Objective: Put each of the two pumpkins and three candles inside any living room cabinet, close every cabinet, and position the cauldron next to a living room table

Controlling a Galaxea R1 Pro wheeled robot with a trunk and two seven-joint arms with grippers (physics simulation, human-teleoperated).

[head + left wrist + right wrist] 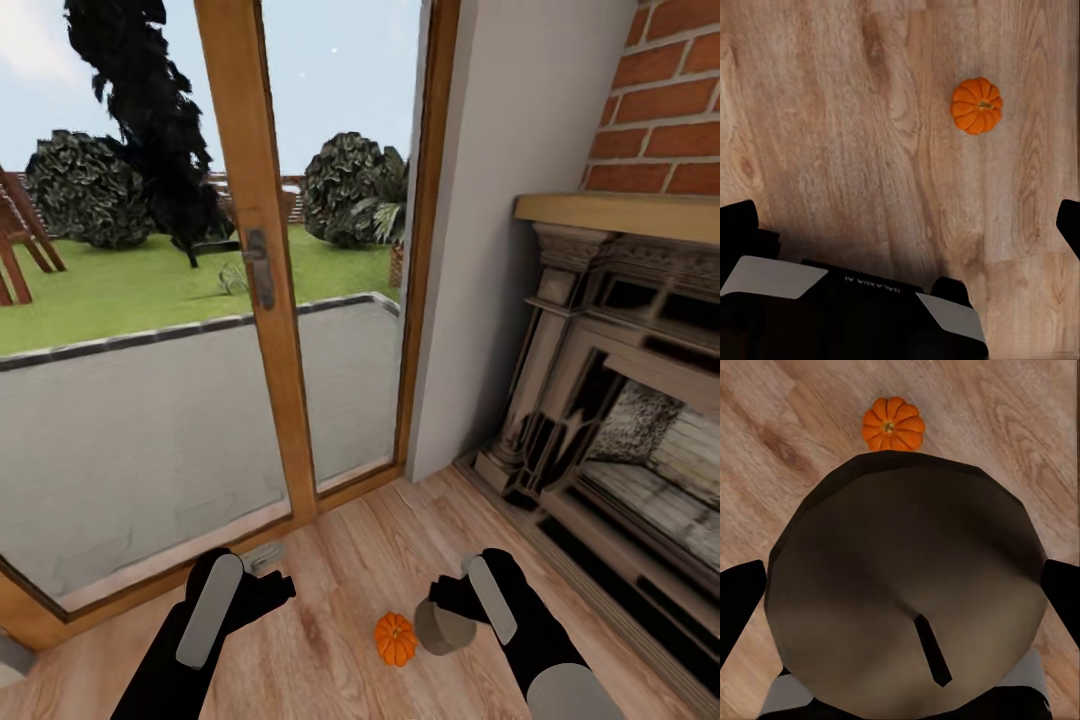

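Orange pumpkin (395, 638) lies on the wooden floor (330, 580) just beside the candle (444, 628) pinched in the right gripper (452, 608), so the left gripper (268, 578), jaws spread, should descend squarely over the pumpkin before closing.

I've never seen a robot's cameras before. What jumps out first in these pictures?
A bright orange pumpkin sits on the wooden floor between the robot's two black arms. Just beside it, the right gripper holds a stubby grey-beige candle between its fingers. Beyond stand a glass door onto a green garden and, to the right, a brick fireplace.
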